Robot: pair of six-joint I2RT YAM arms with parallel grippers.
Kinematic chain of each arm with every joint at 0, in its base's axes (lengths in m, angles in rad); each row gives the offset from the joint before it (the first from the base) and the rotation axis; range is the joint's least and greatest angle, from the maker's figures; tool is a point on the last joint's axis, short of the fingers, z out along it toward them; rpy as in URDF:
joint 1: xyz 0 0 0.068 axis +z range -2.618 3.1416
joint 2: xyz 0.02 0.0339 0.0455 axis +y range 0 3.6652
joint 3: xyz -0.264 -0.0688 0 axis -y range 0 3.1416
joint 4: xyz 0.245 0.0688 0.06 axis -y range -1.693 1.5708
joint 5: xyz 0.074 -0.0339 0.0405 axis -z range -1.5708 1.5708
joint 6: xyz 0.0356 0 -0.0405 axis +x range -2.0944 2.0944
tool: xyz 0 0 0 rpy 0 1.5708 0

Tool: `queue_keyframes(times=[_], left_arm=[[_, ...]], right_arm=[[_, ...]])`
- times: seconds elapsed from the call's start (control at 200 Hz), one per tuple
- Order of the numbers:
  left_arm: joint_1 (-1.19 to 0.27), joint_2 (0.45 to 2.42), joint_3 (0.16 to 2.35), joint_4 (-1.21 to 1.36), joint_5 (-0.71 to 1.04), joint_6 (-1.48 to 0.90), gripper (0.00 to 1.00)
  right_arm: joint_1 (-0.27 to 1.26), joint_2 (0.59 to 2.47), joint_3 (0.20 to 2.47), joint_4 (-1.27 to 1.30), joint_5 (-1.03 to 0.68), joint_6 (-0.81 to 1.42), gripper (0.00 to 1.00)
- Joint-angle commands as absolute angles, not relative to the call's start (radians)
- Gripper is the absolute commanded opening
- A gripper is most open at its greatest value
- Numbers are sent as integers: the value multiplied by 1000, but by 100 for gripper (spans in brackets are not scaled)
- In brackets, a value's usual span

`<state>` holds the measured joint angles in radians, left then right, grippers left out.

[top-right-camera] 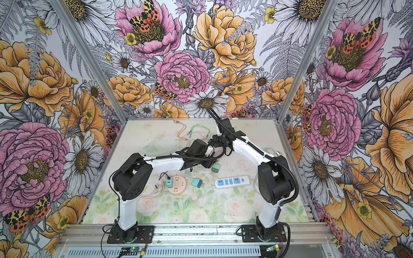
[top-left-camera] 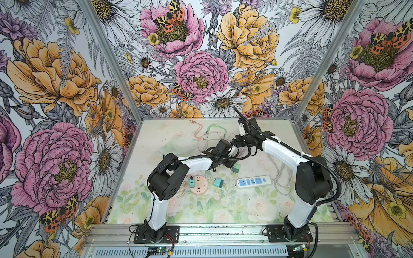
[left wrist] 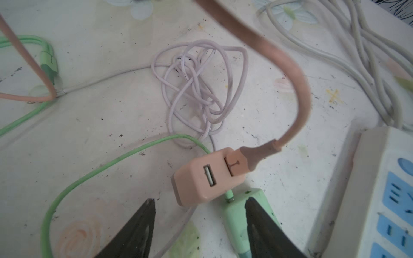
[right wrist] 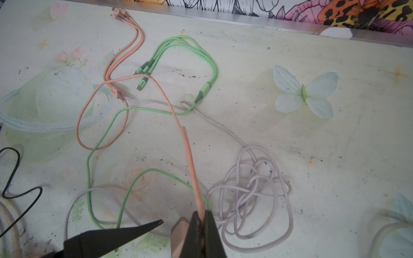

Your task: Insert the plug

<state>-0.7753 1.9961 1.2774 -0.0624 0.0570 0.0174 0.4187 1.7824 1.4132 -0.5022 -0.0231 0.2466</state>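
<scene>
Left arm: reaching to mid-table, the left gripper (left wrist: 199, 201) spreading its fingers wide, gripping nothing.
Right arm: angling in to meet it, the right gripper (right wrist: 202, 213) pinching the pink cable (right wrist: 190, 156).
Pink plug (left wrist: 201, 176): dangling from that cable, just beyond the left fingertips, over a green adapter (left wrist: 239, 214).
Count: two socket blocks lying on the table, a white power strip (top-left-camera: 253, 182) and a round socket (top-left-camera: 199, 186); two teal adapters.
Views: only the wrist views are showing the pink plug clearly; the top views are showing both socket blocks.

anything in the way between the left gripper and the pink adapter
Nothing visible does. The open left gripper faces the pink adapter across clear air; the green adapter lies lower and to one side, off that line.
</scene>
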Motion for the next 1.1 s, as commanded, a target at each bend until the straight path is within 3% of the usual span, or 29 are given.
queue_keyframes(times=[0.0,0.25,0.631,1.096], left_arm=[[-806,2031,1299,-9,6,29,66],[-798,2030,1260,62,-7,-13,67],[-681,1966,1134,151,151,-139,68],[-741,1965,1114,202,123,-104,68]], right_arm=[[425,1793,1434,-479,-37,263,0],[421,1790,1431,-482,1,274,0],[402,1796,1412,-491,37,270,0],[383,1827,1419,-501,29,302,0]])
